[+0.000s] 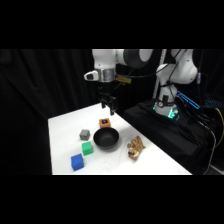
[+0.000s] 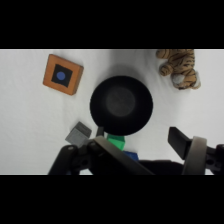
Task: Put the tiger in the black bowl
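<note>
Looking across the table [image 1: 62,127] from the side, my gripper [image 1: 109,107] hangs above the far end, over no toy, holding nothing. One tiger [image 1: 135,148] lies on the white top near the right edge, just right of the one bowl [image 1: 106,139] and apart from it, its long axis running away from that edge. Four blocks: an orange one [image 1: 104,122] just behind the bowl, grey [image 1: 84,134], green [image 1: 87,148] and blue [image 1: 77,162] in a line to its left. Bare table lies open at the far left.

From my wrist, the tiger [image 2: 179,66] sits at the upper right, partly cut off, its length slanting down to the right. The bowl [image 2: 121,105] is central and empty. Orange block [image 2: 63,74] upper left; grey [image 2: 78,134], green [image 2: 116,142] and blue [image 2: 131,155] below. My fingers [image 2: 182,142] are spread apart.
</note>
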Controlling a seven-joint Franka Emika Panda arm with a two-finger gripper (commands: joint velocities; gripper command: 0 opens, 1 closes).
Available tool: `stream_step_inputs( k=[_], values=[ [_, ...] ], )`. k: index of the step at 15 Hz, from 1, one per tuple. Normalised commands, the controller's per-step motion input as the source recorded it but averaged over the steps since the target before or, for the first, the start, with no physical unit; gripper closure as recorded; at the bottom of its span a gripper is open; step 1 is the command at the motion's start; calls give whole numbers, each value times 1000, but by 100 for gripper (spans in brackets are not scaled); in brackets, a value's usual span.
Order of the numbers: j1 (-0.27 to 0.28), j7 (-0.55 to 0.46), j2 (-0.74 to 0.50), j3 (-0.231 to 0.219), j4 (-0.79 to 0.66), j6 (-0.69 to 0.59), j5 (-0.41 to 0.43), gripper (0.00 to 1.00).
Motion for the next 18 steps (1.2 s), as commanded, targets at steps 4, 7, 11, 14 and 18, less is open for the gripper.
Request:
stream_step_inputs(
  k=[4, 7, 11, 14, 18],
  values=[
    [-12, -16, -24, 16, -24, 50, 45, 0],
    [32, 65, -143, 58, -213, 197, 40, 0],
    [87, 139, -238, 99, -414, 335, 14, 0],
    [120, 185, -266, 120, -485, 359, -14, 0],
    [131, 212, -277, 128, -417, 279, -20, 0]
  ],
)
